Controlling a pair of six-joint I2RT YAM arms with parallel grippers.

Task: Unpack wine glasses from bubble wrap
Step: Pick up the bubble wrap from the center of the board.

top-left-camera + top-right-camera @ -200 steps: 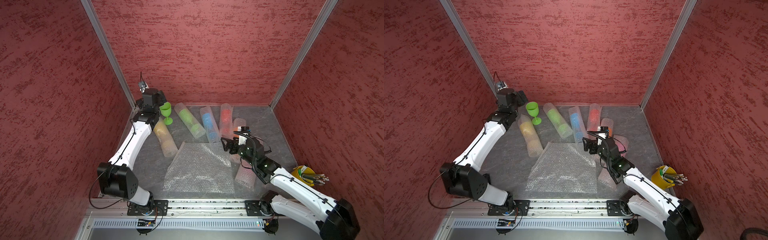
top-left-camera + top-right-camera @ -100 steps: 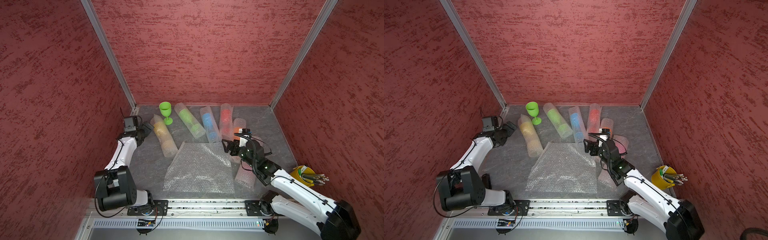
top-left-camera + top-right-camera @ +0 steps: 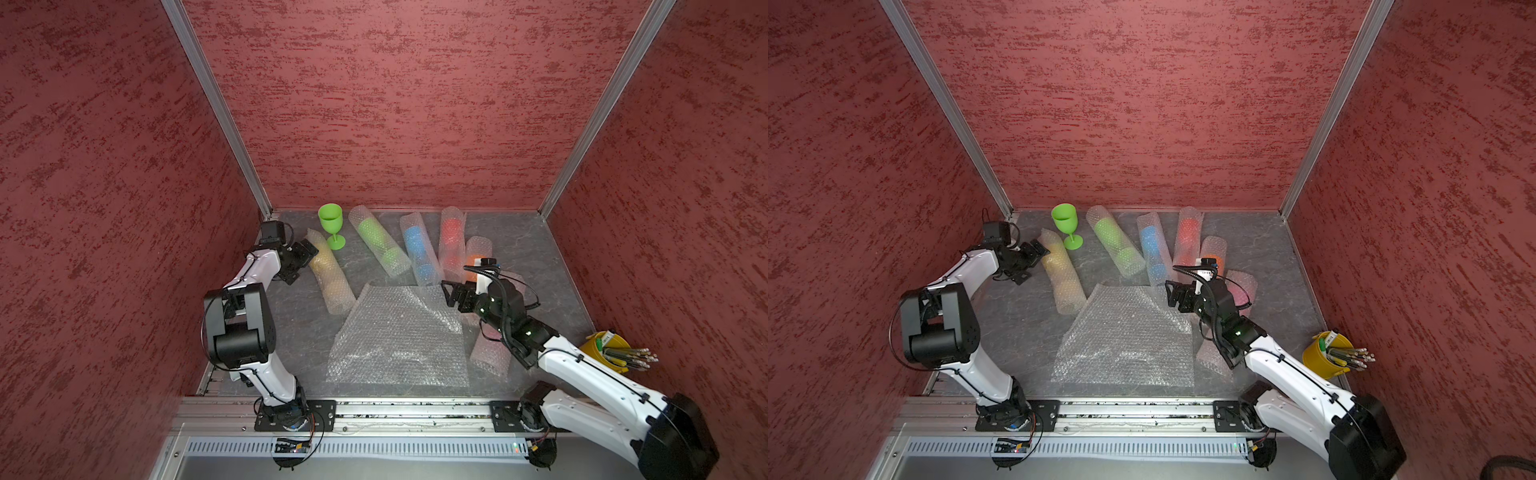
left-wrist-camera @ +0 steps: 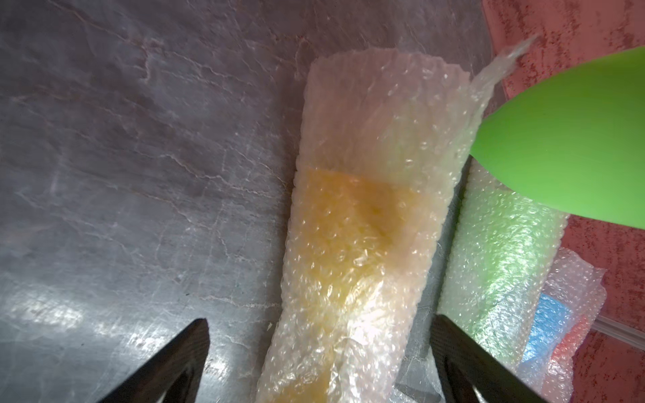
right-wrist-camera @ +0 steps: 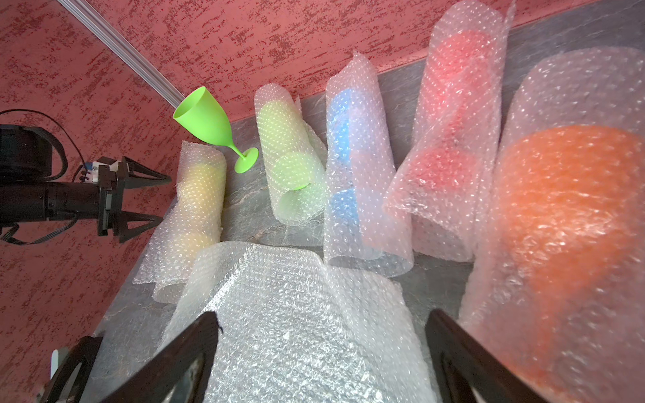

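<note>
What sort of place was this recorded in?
Probably a purpose-built robot test booth, not a home or shop: red textured wall panels joined by aluminium corner posts enclose a grey tabletop, and the left arm and right arm are bolted to a metal rail at its front edge.

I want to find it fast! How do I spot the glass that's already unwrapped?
Look at the table's far left corner. Between the yellow roll and the green roll stands a green glass. It alone is upright and bare, while every other glass lies wrapped.
</note>
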